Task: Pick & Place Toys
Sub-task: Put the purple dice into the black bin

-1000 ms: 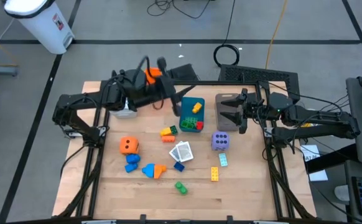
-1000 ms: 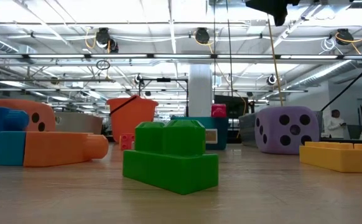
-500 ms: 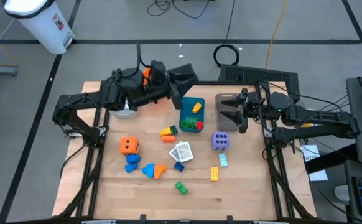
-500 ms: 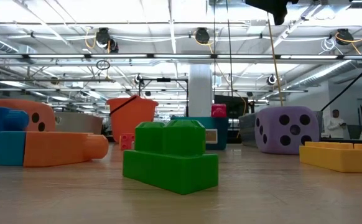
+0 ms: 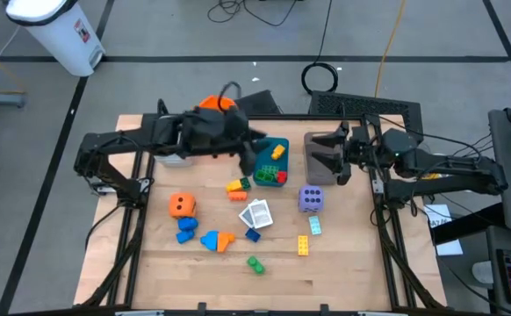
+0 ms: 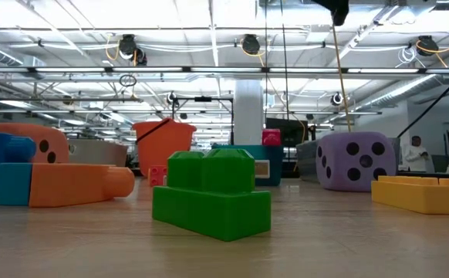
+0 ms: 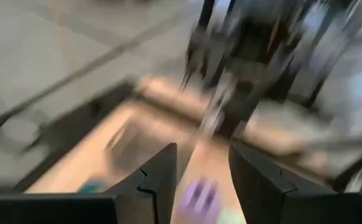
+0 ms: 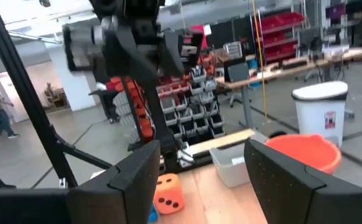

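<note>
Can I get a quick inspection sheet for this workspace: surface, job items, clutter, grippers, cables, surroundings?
Surface: wooden table.
Job's things: orange die, purple die, white cards, green brick, yellow brick loose; some bricks lie in the teal tray.
Clutter: orange bucket, grey tray.
Grippers: left gripper open, empty, near the teal tray; right gripper open, empty, over the grey tray.
Cables: coil on the floor behind the table.
Surroundings: white bin, person in the background.
</note>
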Controlling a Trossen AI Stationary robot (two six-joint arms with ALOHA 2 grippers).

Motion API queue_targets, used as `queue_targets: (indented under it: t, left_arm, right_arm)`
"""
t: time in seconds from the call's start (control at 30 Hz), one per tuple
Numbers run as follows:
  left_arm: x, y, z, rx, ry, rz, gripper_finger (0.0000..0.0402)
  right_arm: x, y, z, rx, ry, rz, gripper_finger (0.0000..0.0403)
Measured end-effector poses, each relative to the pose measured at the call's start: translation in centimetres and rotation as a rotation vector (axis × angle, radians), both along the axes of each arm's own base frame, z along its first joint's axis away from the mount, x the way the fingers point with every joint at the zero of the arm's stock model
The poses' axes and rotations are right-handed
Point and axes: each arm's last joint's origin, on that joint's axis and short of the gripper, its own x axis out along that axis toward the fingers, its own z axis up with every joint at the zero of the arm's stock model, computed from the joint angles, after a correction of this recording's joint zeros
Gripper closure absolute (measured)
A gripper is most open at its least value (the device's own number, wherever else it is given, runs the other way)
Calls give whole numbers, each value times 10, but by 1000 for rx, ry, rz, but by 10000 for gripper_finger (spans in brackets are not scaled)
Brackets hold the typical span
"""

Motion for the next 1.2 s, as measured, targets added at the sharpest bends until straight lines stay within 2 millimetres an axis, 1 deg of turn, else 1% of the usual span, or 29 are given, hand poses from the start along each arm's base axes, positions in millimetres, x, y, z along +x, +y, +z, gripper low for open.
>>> queue_targets:
  t: [0.2,0.27,0.33,0.47,0.6,0.73,0.87,1.03,1.13,1.2]
  left_arm:
    - [-28,4,-41,-52,500,63,250]
    - [-34,4,-52,-57,605,101,250]
    - [-35,2,-63,-61,663,108,250]
    - [-38,-9,-84,-52,720,71,250]
    - [-31,-21,-118,-65,750,18,250]
    - [-24,-27,-149,-63,722,-3,250]
    - [-20,-23,-177,-70,693,10,250]
    - [-22,-13,-195,-110,699,41,250]
    - [-22,-8,-195,-135,691,39,250]
    - [-20,-6,-194,-141,672,44,250]
  right_arm:
    - [21,8,-9,19,29,104,177]
    - [30,12,-10,17,51,142,177]
    - [40,16,-9,2,77,163,177]
    - [56,24,-2,-54,149,197,177]
    - [66,29,8,-93,188,219,177]
    - [68,31,13,-100,184,224,177]
    - [64,31,15,-95,193,224,177]
    - [52,31,15,-92,242,225,177]
    - [42,34,11,-93,341,248,177]
    - [36,37,14,-104,444,270,177]
